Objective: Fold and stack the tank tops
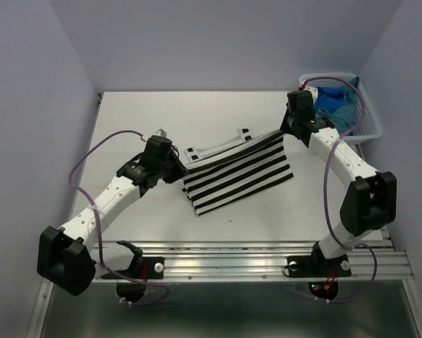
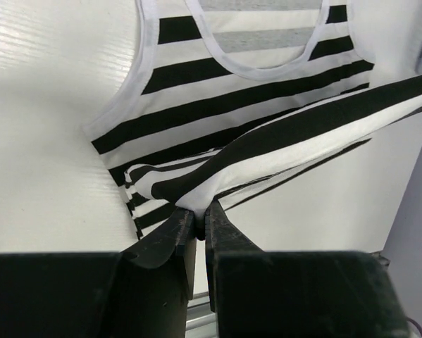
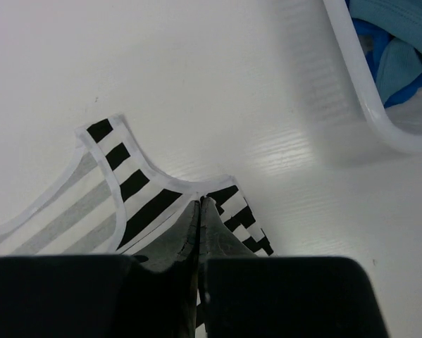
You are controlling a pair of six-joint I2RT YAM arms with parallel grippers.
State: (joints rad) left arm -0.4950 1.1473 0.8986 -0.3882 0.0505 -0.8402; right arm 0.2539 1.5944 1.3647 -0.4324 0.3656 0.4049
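Observation:
The black-and-white striped tank top (image 1: 235, 172) lies mid-table, its lower half folded up over the body, straps (image 1: 214, 146) toward the back. My left gripper (image 1: 177, 167) is shut on its left folded edge (image 2: 196, 201), lifted slightly. My right gripper (image 1: 284, 130) is shut on the right folded edge (image 3: 211, 193) near the armhole. The teal blue top (image 1: 337, 105) and the royal blue top (image 1: 330, 91) lie bunched in the white basket (image 1: 369, 130); both also show in the right wrist view (image 3: 401, 42).
The white lattice basket stands at the back right corner, its rim (image 3: 365, 91) close to my right gripper. An aluminium rail (image 1: 253, 257) runs along the table's near edge. Purple cables loop beside both arms.

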